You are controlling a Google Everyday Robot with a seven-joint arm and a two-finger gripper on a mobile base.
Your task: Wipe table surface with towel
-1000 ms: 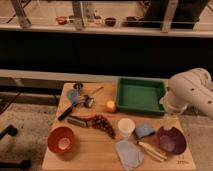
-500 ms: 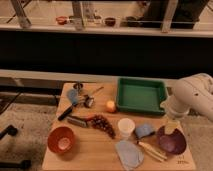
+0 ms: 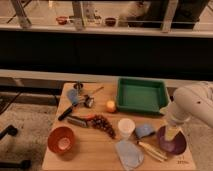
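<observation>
Moved: the white arm (image 3: 196, 106) has come lower and nearer the front edge than a second ago, and the end effector (image 3: 173, 132) has come down with it to hang over the purple bowl (image 3: 166, 146); nothing lying on the wood has shifted.
Surface (image 3: 90, 152): a light tan wooden top, filling the lower middle of the view and carrying everything below.
Arm: a bulky white shell at the picture's right edge, reaching in over the far right corner of the wood.
Green tray (image 3: 142, 96): at the far right of the wood, just behind the purple bowl.
Purple bowl: at the near right, directly under the end effector; whether the two touch cannot be told.
Orange bowl (image 3: 52, 139): at the near left, well apart from the arm.
Towel (image 3: 129, 154): flat and rumpled at the near edge, about the middle of the wood, to the picture's left of the end effector and nearer the front; the wooden sticks (image 3: 152, 150) lie between them. It is untouched.
End effector: released, fingers spread, grasping nothing that shows.
Towel axis: the long side seems to run from the far left toward the near right, a slight diagonal; no clear pointed end.
White cup (image 3: 125, 127): upright, just behind the towel.
Folded blue piece (image 3: 144, 131): beside the cup, between it and the purple bowl.
Dark bunch (image 3: 103, 124): left of the cup.
Knife (image 3: 67, 112): black-handled, at the far left.
Orange ball (image 3: 110, 106): just left of the tray.
</observation>
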